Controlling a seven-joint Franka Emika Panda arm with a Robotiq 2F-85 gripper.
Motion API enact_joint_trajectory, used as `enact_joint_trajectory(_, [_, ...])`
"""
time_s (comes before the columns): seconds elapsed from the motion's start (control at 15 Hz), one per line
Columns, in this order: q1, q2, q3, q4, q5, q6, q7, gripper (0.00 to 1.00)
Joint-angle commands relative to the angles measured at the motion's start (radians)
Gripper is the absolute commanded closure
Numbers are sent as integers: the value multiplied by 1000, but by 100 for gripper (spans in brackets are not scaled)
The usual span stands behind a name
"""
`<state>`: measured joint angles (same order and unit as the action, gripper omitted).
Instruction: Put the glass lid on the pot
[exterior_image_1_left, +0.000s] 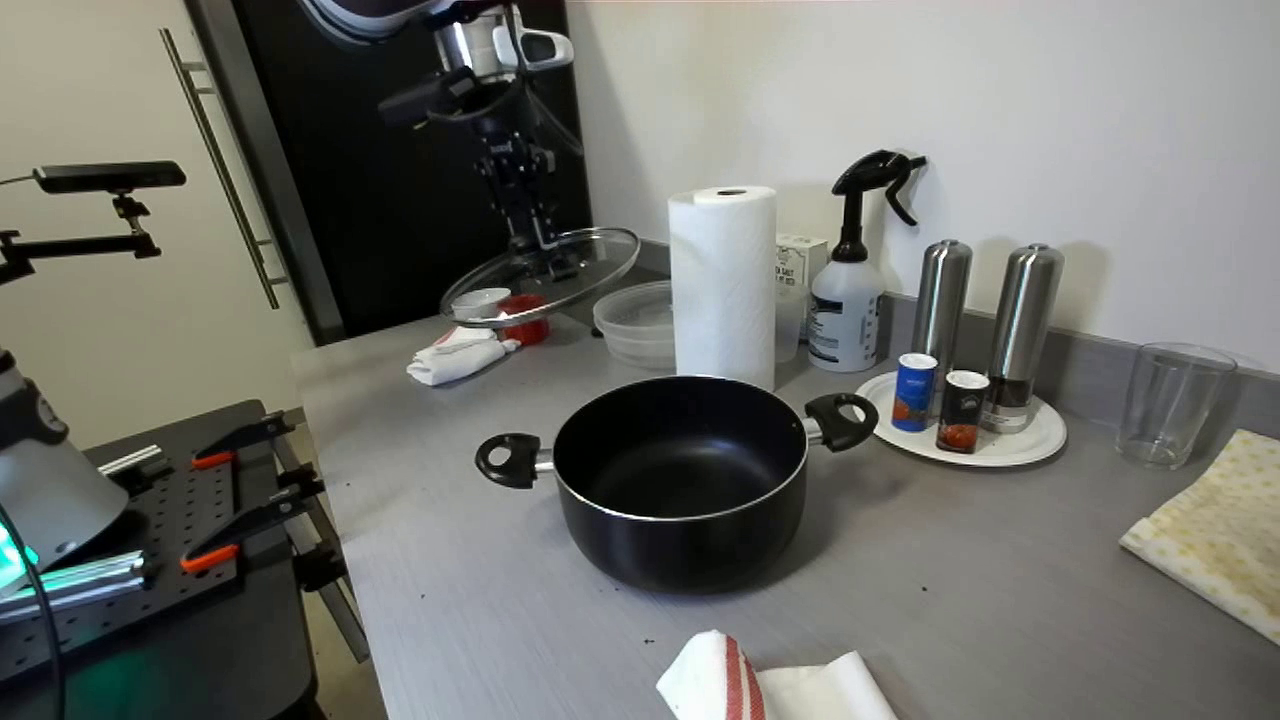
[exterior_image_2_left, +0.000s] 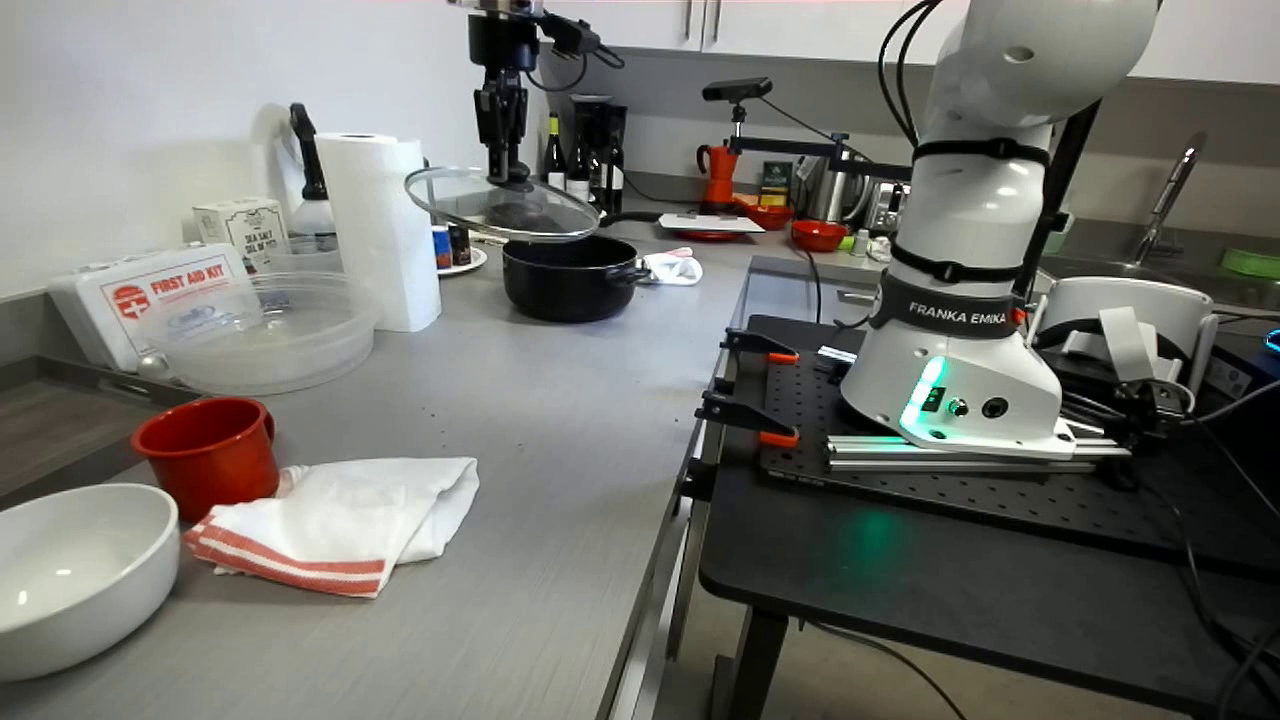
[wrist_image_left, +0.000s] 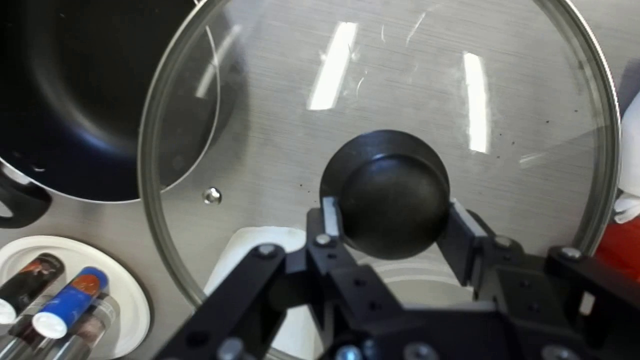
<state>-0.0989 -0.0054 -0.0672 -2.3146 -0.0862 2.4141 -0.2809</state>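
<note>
Glass lid (exterior_image_1_left: 590, 268), clear and metal-rimmed, held tilted beneath the gripper (exterior_image_1_left: 543, 248) in an exterior view, well above the counter (exterior_image_1_left: 450, 520). Way from there to the pot (exterior_image_1_left: 683, 485), wide and black on that counter: down, toward picture right and nearer the camera. Lid (exterior_image_2_left: 460, 203) slanting in an exterior view, low edge toward the robot's base (exterior_image_2_left: 955, 385); pot lower and farther from the camera. From the wrist view: round dark knob (wrist_image_left: 392, 200) pinched between both pads (wrist_image_left: 330, 216), spread only to the knob's width; pot off to upper left, a slice of it visible through the glass. Round on round, so no long axis to match. Likely next, by judgement: sideways carry until centred, then levelling and lowering.
</note>
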Motion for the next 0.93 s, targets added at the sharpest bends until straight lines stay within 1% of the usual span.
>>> enact_joint_trajectory(0.0, [-30,-4,-46,78,28,-87,-71,75])
enact_joint_trajectory(0.27, [-79,48,-99,176,60,-152,-129,75])
enact_joint_trajectory(0.47, [-113,105,-125,258,89,-191,-166,75])
enact_joint_trajectory(0.87, [-177,273,-129,445,115,-250,-181,75])
